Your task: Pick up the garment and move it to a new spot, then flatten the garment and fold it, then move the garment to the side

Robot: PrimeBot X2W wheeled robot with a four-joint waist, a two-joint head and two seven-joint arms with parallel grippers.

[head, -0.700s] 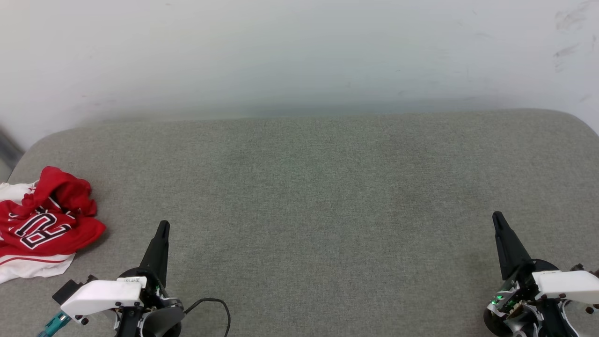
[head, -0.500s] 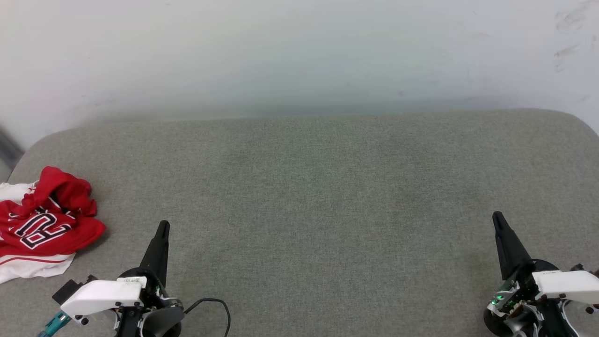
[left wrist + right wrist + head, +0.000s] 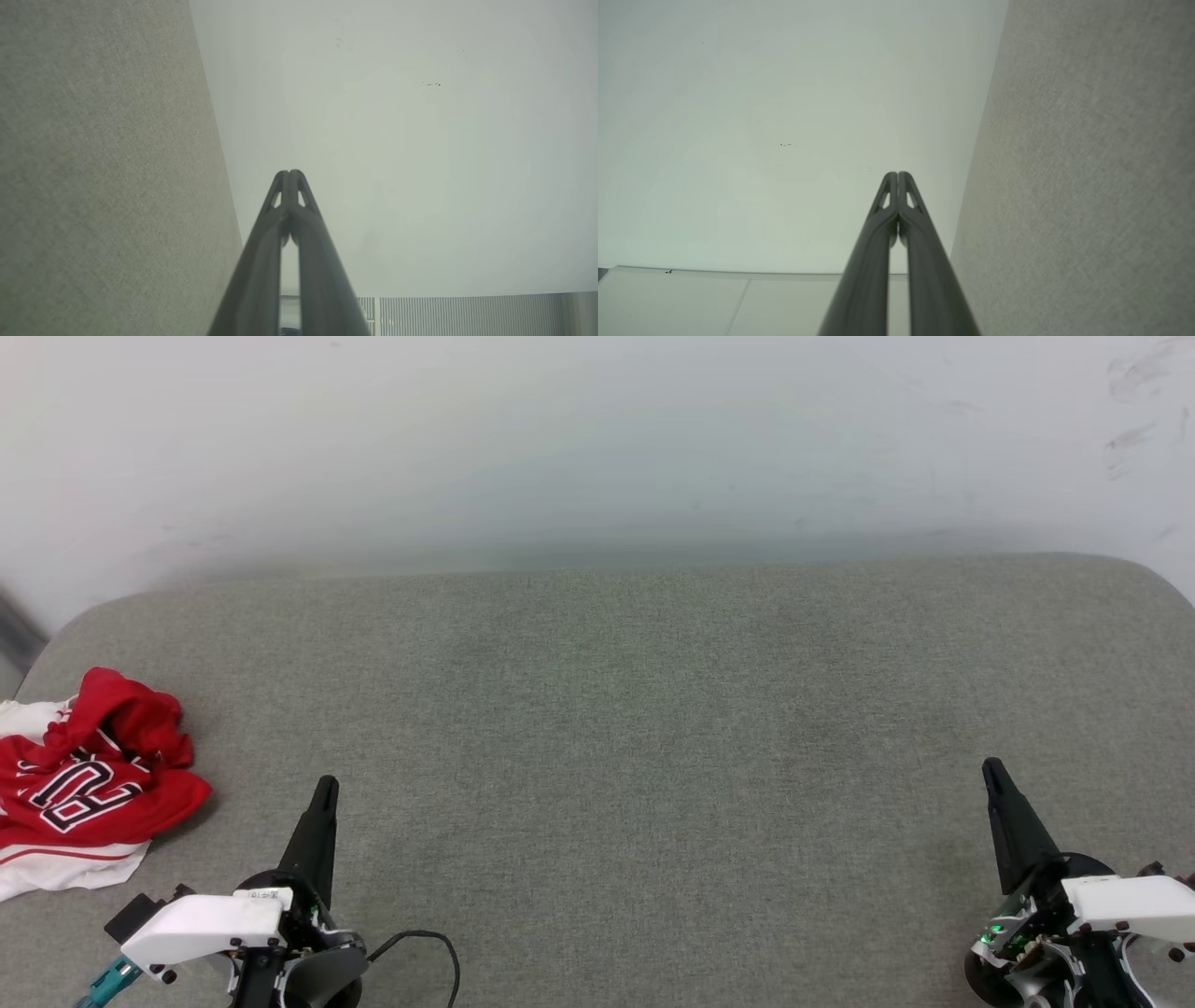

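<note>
Left claw point(image 3: 326, 784) and right claw point(image 3: 991, 767), two, both closed and empty; one crumpled garment point(image 3: 89, 786).

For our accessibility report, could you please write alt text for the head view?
A crumpled red and white jersey lies at the far left of a grey fabric surface before a pale wall. The left pincer and right pincer rest shut at the lower corners, apart from the jersey.

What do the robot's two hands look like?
Both are pairs of long, dark, tapering fingers with slots near the tips. Behind the left gripper sits a white cover, a black cable and a teal plug; behind the right gripper, a white cover and green lights.
</note>
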